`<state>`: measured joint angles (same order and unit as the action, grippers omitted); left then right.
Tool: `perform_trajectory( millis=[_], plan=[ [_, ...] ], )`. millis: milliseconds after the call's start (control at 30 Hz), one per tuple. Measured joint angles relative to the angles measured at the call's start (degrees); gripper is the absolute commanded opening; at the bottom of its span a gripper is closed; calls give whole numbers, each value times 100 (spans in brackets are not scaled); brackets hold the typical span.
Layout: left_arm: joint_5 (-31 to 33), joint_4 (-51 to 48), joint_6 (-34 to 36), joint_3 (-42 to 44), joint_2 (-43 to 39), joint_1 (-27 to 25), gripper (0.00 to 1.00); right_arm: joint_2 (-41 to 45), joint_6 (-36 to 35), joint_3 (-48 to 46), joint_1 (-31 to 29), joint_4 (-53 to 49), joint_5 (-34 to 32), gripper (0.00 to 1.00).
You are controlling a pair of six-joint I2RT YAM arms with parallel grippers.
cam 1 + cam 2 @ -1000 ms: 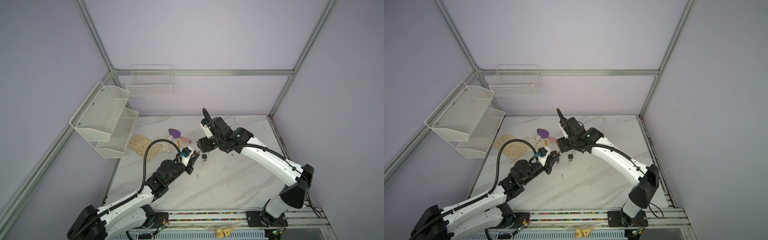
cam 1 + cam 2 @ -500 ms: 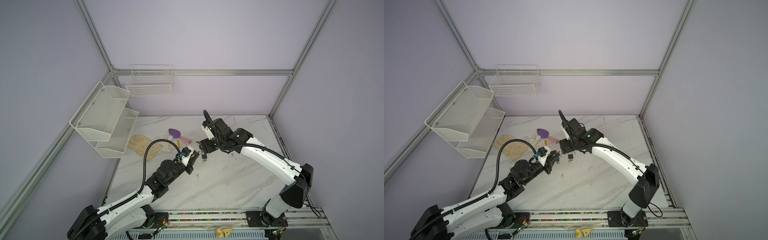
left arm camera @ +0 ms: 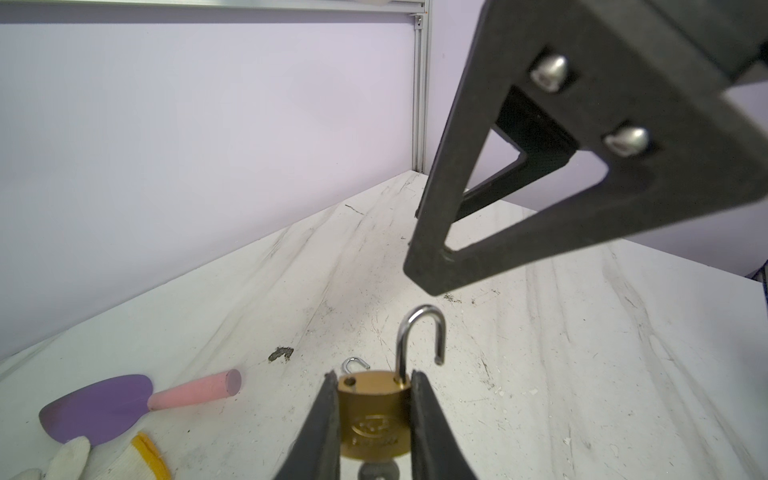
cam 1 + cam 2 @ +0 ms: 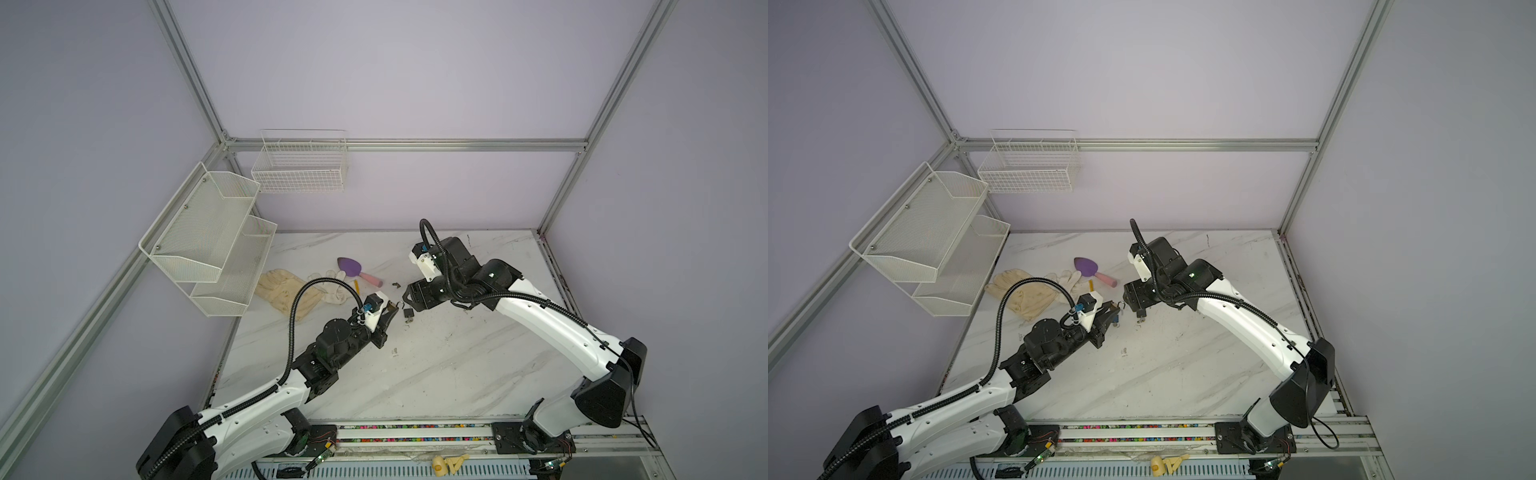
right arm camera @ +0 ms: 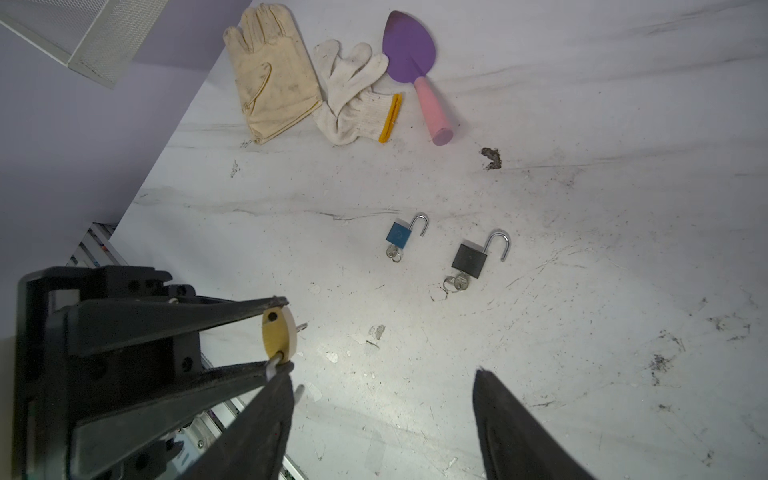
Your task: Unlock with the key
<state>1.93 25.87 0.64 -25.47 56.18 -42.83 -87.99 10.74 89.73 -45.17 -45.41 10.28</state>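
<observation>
A brass padlock [image 3: 376, 409] is held off the table, my left gripper [image 3: 375, 375] shut on its body. Its silver shackle [image 3: 419, 336] stands swung open. A grey key [image 3: 378, 471] sticks out of the lock's underside, mostly cut off by the frame edge. My right gripper [image 5: 382, 371] hangs open and empty just above and beyond the shackle; one of its fingers [image 3: 453, 232] looms over the lock. In the right wrist view the brass padlock [image 5: 278, 338] sits between the left fingers. In both top views the two grippers [image 4: 392, 311] [image 4: 1128, 300] meet mid-table.
A blue padlock [image 5: 399, 234] and a black padlock [image 5: 469, 259] lie on the marble table [image 5: 582, 332] with shackles open and keys in. Two gloves [image 5: 274, 75] and a purple trowel with pink handle [image 5: 409, 50] lie further back. White wire shelves [image 4: 208, 245] hang on the left wall.
The right arm has drifted slightly to the right. The left gripper and the brass padlock have stayed put.
</observation>
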Motion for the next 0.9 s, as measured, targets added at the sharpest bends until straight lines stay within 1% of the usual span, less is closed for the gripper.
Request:
perform_trajectory(
  millis=[300,600,900],
  plan=[
    [-15,24,0,-2,7,0,0,2,2,-35,140,44,-116,71],
    [-22,31,-4,-2,70,0,0,2,-13,-369,166,236,275,71],
    [-22,63,-50,-2,127,0,0,48,-13,-396,212,304,391,71]
  ],
)
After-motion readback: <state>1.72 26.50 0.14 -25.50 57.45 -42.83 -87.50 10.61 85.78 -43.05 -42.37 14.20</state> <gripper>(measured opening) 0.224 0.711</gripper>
